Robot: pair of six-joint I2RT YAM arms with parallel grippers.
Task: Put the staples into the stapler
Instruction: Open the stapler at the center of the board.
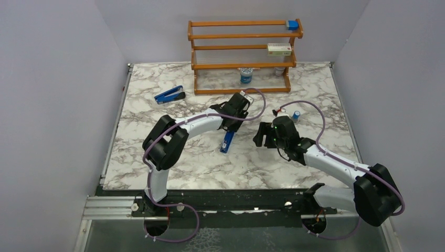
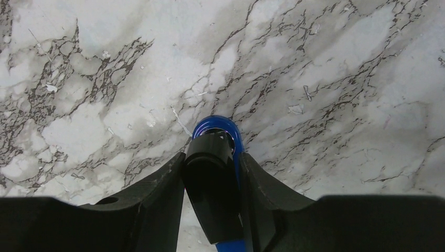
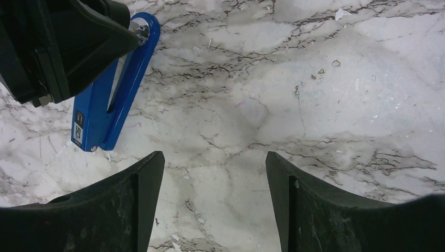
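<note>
The stapler (image 1: pixel 226 143) lies on the marble near the middle, a long blue body with a black part on top. My left gripper (image 1: pixel 231 128) comes down over its far end. In the left wrist view the two fingers are around the sides of the stapler (image 2: pixel 218 126), and the left gripper (image 2: pixel 212 157) is still closing on it. My right gripper (image 1: pixel 264 137) hovers just to the right, open, with only bare marble between its fingers (image 3: pixel 214 157). The right wrist view shows the stapler (image 3: pixel 99 123) at the upper left, under the left gripper. No staples can be made out.
A second blue-and-black stapler (image 1: pixel 170 95) lies open at the back left. A wooden rack (image 1: pixel 241 65) at the back holds a blue block (image 1: pixel 292 24), a pink-and-white box (image 1: pixel 279 49) and a small can (image 1: pixel 246 76). A small blue cylinder (image 1: pixel 296 115) stands behind my right gripper.
</note>
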